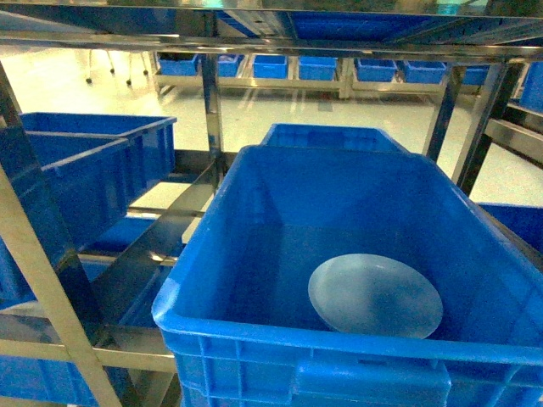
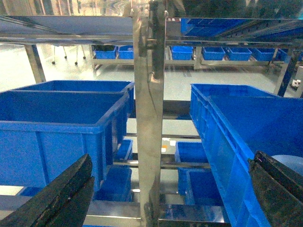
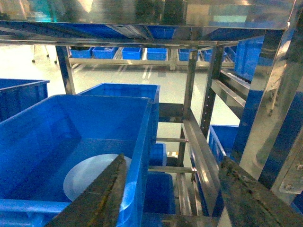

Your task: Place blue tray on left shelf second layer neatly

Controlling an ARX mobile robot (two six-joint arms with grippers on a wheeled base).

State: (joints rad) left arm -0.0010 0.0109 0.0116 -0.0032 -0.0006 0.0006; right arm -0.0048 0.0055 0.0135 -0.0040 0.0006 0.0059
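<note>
The pale blue tray (image 1: 375, 295) lies flat on the floor of a deep dark-blue crate (image 1: 339, 336) on the right rack. It also shows as the tray (image 3: 87, 177) in the right wrist view, and as a sliver (image 2: 289, 163) in the left wrist view. The left shelf (image 1: 161, 229) is the shiny steel rack to the left, with its upright (image 2: 149, 118) straight ahead of my left gripper (image 2: 173, 158). That gripper is open and holds nothing. My right gripper (image 3: 173, 161) is open too, straddling the crate's right wall (image 3: 139, 156). Neither gripper shows in the head view.
Dark-blue crates (image 1: 85, 170) fill the left shelf's tier, and more sit below. A second crate (image 1: 331, 136) stands behind the one with the tray. A steel tier (image 1: 271, 34) runs overhead. A row of crates (image 1: 318, 66) lines the far side of the floor.
</note>
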